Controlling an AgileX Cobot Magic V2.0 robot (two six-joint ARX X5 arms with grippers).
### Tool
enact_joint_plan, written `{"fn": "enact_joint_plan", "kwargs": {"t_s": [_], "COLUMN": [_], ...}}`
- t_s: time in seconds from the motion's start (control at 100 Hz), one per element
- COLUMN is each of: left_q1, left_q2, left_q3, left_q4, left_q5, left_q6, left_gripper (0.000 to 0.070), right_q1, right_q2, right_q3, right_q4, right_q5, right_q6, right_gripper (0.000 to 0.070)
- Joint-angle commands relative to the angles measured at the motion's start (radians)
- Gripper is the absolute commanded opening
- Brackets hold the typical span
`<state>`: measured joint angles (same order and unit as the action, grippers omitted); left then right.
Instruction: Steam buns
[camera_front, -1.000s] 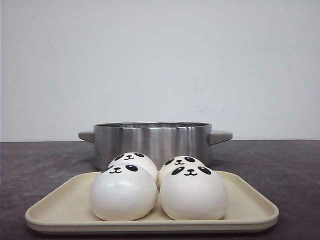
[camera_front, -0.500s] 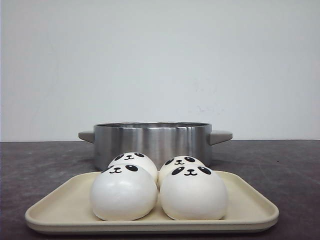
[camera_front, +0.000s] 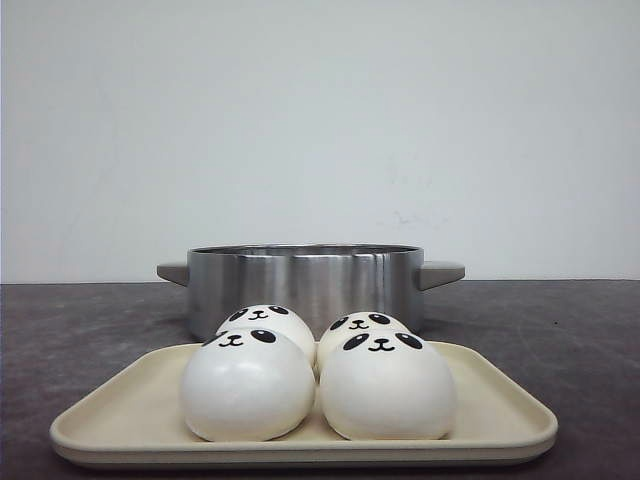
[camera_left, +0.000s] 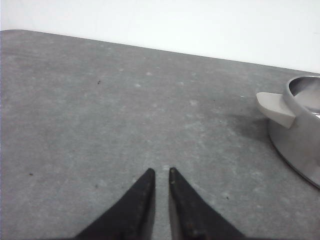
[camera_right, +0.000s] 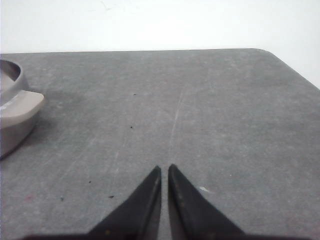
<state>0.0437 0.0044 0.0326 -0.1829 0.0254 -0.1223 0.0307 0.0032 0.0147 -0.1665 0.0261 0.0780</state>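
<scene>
Several white panda-faced buns sit close together on a cream tray (camera_front: 500, 410) at the front: front left bun (camera_front: 247, 385), front right bun (camera_front: 387, 388), back left bun (camera_front: 268, 321), back right bun (camera_front: 352, 328). Behind the tray stands a steel pot (camera_front: 305, 280) with grey handles. Neither arm shows in the front view. My left gripper (camera_left: 161, 172) is shut over bare table, the pot (camera_left: 302, 135) off to its side. My right gripper (camera_right: 164, 168) is shut over bare table too, with the pot handle (camera_right: 22, 107) at the view's edge.
The table (camera_front: 560, 330) is dark grey, with a white wall behind it. In the right wrist view a rounded table corner (camera_right: 265, 52) shows at the far side.
</scene>
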Motion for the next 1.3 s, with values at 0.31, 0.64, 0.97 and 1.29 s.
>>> {"fn": "enact_joint_plan", "kwargs": {"t_s": [0.31, 0.64, 0.97, 1.29], "left_q1": [0.002, 0.002, 0.000, 0.000], "left_q2": [-0.002, -0.002, 0.042, 0.411], "left_q3": [-0.019, 0.014, 0.204, 0.740], "left_q4": [0.003, 0.004, 0.040, -0.126], "left_q5": [-0.017, 0.061, 0.185, 0.324], "left_q6": [0.101, -0.322, -0.413, -0.192], "left_gripper": [0.0000, 0.0000, 0.0005, 0.0004], "right_q1": [0.000, 0.000, 0.001, 0.008], "right_q2": [0.000, 0.001, 0.125, 0.444], "right_q3": [-0.002, 0.034, 0.430, 0.846], "right_q4": [0.087, 0.320, 0.047, -0.194], "right_q5": [-0.015, -0.215, -0.237, -0.237], "right_q6": [0.164, 0.334, 0.213, 0.073], "right_gripper": [0.0017, 0.0006, 0.0006, 0.0006]}}
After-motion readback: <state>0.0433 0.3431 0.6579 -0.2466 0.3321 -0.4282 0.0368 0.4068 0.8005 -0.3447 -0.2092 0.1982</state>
